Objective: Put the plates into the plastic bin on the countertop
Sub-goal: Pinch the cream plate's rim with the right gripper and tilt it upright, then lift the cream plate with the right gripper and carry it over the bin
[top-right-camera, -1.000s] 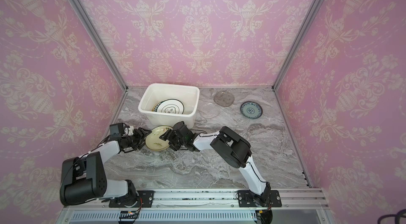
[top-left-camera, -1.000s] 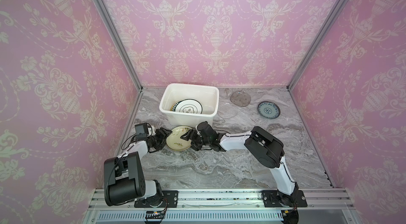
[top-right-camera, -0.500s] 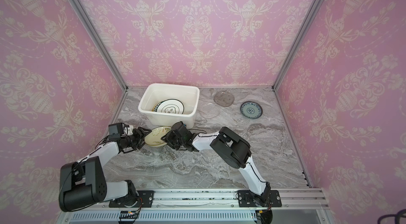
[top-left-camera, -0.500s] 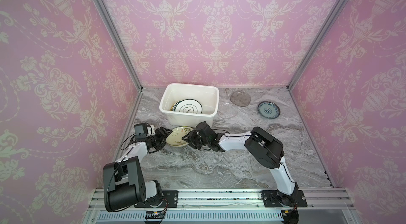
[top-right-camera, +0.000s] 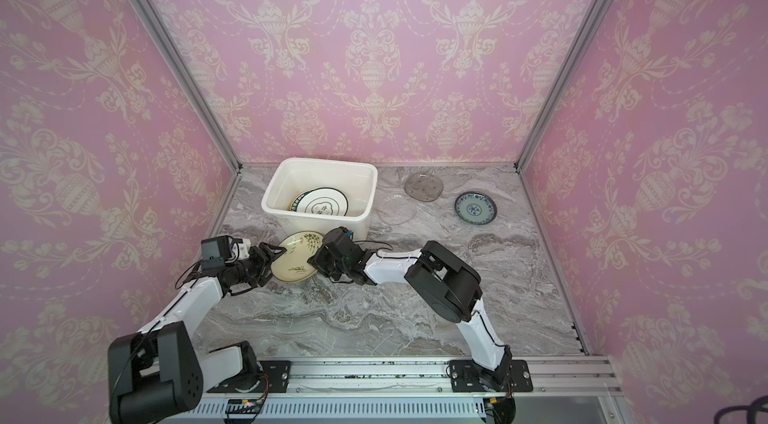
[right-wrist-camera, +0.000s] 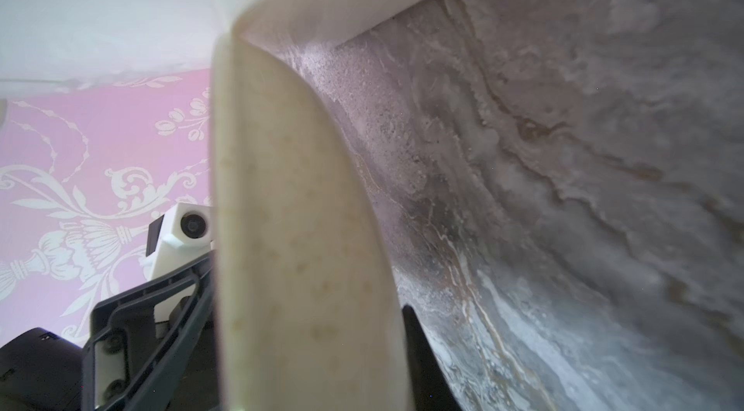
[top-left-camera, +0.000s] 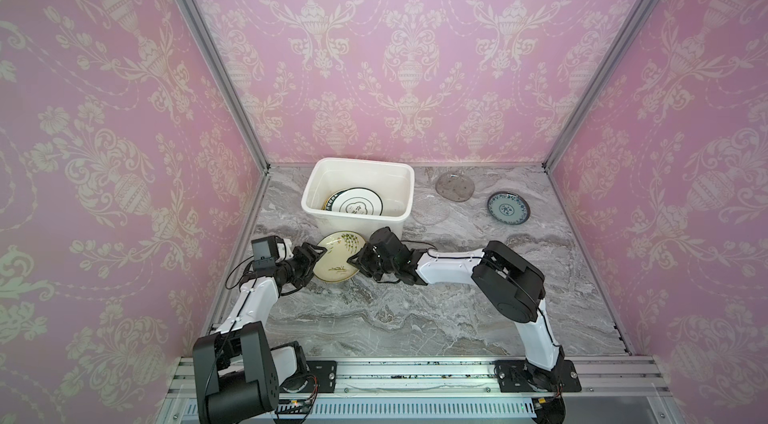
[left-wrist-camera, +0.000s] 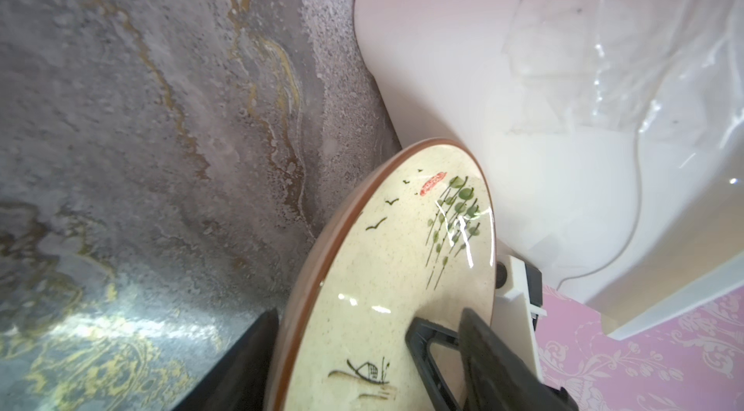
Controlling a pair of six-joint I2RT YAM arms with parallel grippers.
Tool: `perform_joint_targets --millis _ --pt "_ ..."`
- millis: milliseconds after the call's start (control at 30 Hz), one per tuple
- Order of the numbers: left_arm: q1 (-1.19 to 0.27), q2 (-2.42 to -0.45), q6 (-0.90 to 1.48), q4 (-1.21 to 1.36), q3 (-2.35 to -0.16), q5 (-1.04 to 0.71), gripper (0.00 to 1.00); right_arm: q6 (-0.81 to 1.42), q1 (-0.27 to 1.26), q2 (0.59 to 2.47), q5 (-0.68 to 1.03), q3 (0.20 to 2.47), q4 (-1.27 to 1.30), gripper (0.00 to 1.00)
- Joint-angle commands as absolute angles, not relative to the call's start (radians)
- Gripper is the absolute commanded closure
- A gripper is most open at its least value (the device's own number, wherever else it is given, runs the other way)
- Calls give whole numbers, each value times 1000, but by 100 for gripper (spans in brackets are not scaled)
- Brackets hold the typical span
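Presently in hand: handing the sprig plate across, just in front of the bin. Judged to be passing from the left arm to the right.
Left gripper [top-left-camera: 316, 263]: jaws apart, straddling the plate's left rim. The left wrist view shows one finger [left-wrist-camera: 495, 352] over the painted face and the other under the rim.
Sprig plate [top-left-camera: 338, 256]: tilted, its far edge near the bin wall; contact cannot be told.
Right gripper [top-left-camera: 356, 263]: reads as clamped on the right rim. One finger [right-wrist-camera: 414, 332] lies against the underside; the other is hidden.
Doing it well: confirm the right clamp is firm, then slide the left straight off the rim. Lift above the bin's rim, level the plate, and lower it flat.
Risk: a glazed edge grip may pivot or slip, and the bin wall could catch the rim.
Bin [top-left-camera: 360, 216]: white, at the back left, with lettered plates [top-left-camera: 357, 205] inside.
Outstanding: clear plate [top-left-camera: 432, 208] just beside the bin, then smoky plate [top-left-camera: 455, 186] and blue plate [top-left-camera: 508, 208] further right, all flat.
Counter [top-left-camera: 415, 309]: grey marble pattern, looks smooth and hard, so flat plates offer little edge to grip.
Room: pink damask walls [top-left-camera: 399, 48] on three sides, aluminium rail [top-left-camera: 415, 372] in front.
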State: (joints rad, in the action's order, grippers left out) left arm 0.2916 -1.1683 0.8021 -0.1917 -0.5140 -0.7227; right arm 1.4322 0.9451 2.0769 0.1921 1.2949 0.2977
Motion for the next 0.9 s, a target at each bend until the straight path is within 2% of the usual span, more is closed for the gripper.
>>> perform_joint_targets --millis 0,133,167,567,867 --pt "288 -1116 795 -216 -528 -748 27 1343 969 1971 195 1331 268 87" --pt "288 -1086 799 -246 -546 -736 25 1301 979 1906 175 1322 153 89" --pt "288 -1085 799 -251 -554 -736 1 1292 982 1888 169 1319 121 90" --pt "281 -1072 860 -222 -631 -769 1 1133 979 1604 61 1336 -311 94" --pt "186 -1068 893 -224 -758 -671 1 1080 877 1466 32 1478 -534 94"
